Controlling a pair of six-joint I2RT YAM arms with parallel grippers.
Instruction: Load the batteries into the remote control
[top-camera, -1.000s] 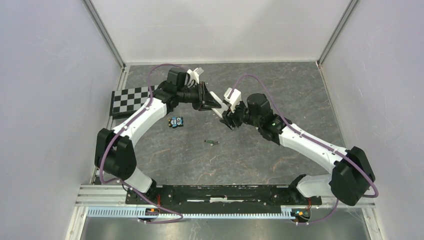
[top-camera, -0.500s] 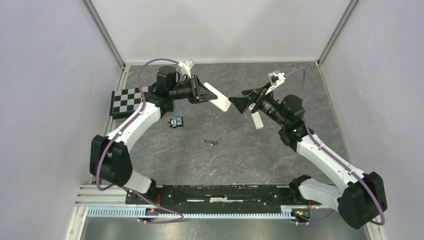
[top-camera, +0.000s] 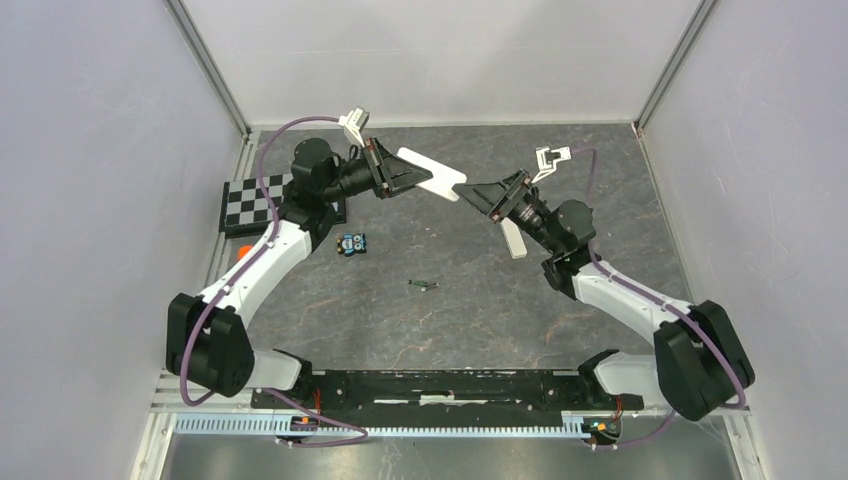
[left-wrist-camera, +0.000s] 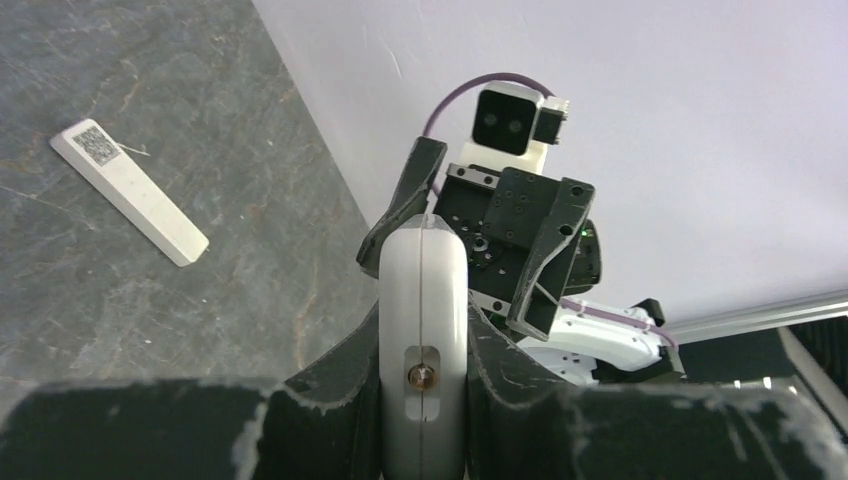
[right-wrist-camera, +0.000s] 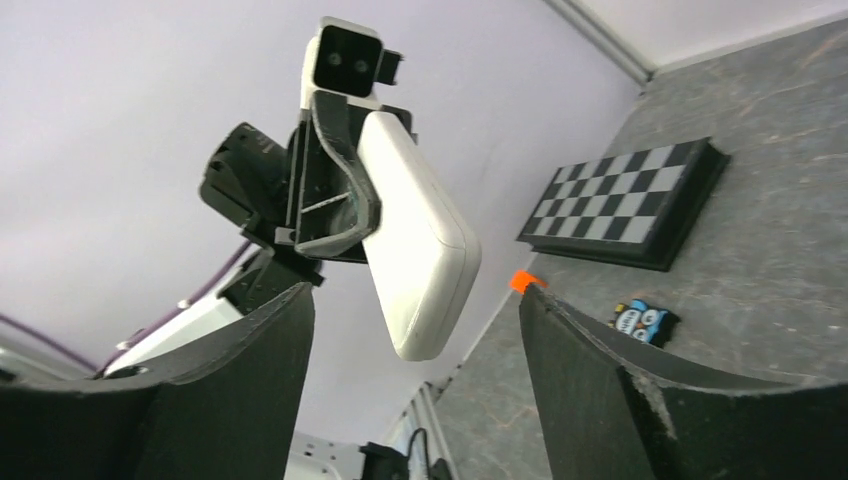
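My left gripper (top-camera: 398, 172) is shut on the white remote control (top-camera: 432, 178) and holds it off the table, its free end toward the right arm. From the left wrist, the remote (left-wrist-camera: 423, 290) stands edge-on, clamped between both fingers. My right gripper (top-camera: 473, 194) is open just right of the remote's tip, with its fingertips at the remote's end. In the right wrist view the remote (right-wrist-camera: 415, 240) hangs ahead of the wide-open gripper (right-wrist-camera: 415, 390), untouched. A slim dark battery (top-camera: 424, 286) lies on the table in front of both arms.
A flat white strip (top-camera: 513, 238) lies on the table under the right gripper, also shown as the white strip (left-wrist-camera: 130, 190). A blue owl-print block (top-camera: 350, 243), a checkerboard (top-camera: 255, 200) and a small orange piece (top-camera: 242, 252) sit at the left. Walls enclose the table.
The right gripper let go at the remote, rose toward the back and opened wide. The left arm swung the remote up and toward the back. The white strip came into view.
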